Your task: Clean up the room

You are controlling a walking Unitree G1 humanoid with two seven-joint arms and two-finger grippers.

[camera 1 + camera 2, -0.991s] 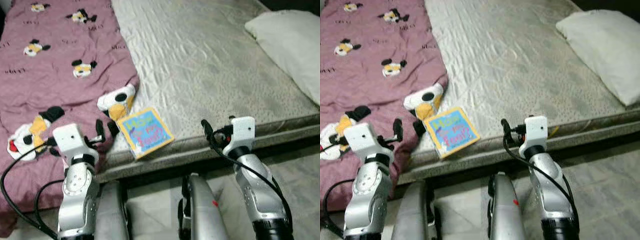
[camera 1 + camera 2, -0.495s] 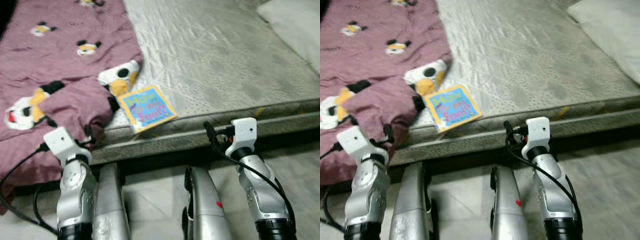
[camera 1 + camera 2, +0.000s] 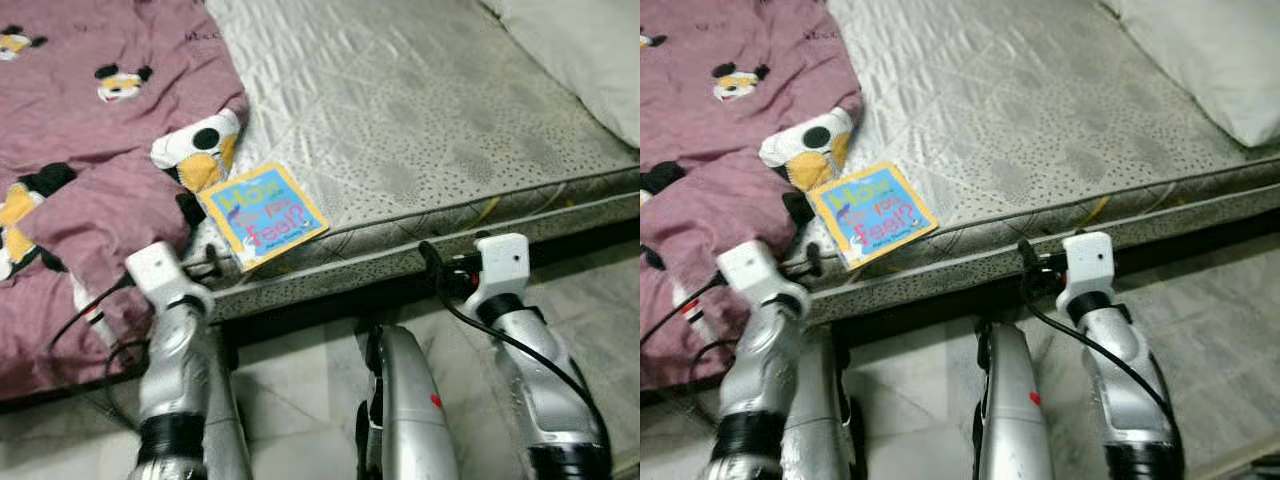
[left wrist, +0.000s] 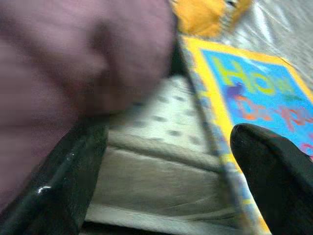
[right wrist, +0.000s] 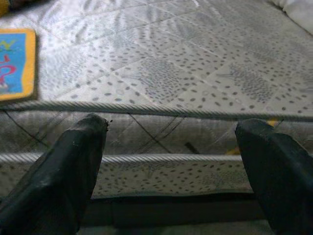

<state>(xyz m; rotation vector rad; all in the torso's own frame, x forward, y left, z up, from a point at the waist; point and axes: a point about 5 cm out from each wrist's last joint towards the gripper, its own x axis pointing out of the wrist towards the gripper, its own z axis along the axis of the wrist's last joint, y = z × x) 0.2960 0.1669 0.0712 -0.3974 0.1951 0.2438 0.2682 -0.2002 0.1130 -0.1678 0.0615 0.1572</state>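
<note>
A square picture book (image 3: 262, 214) with a yellow border and blue cover lies at the near edge of the mattress (image 3: 430, 120), partly overhanging it. My left gripper (image 3: 214, 265) is open at the mattress edge, just below the book's near-left corner. In the left wrist view its fingers (image 4: 274, 171) flank the mattress side, with the book (image 4: 254, 98) by one finger and the pink blanket (image 4: 73, 54) by the other. My right gripper (image 3: 450, 258) is open and holds nothing, facing the mattress side (image 5: 171, 137) farther right, with the book (image 5: 17, 63) off to one side.
A pink blanket (image 3: 90, 150) with cartoon mouse prints covers the bed's left part, and a bunched fold touches the book. A white pillow (image 3: 580, 40) lies at the far right. Tiled floor (image 3: 300, 400) and my silver legs (image 3: 400, 400) are below the bed edge.
The view has shifted along the bed. My left gripper has come right, closer to the book's corner. The blanket's edge has bunched into a fold. The right gripper stays open by the mattress.
</note>
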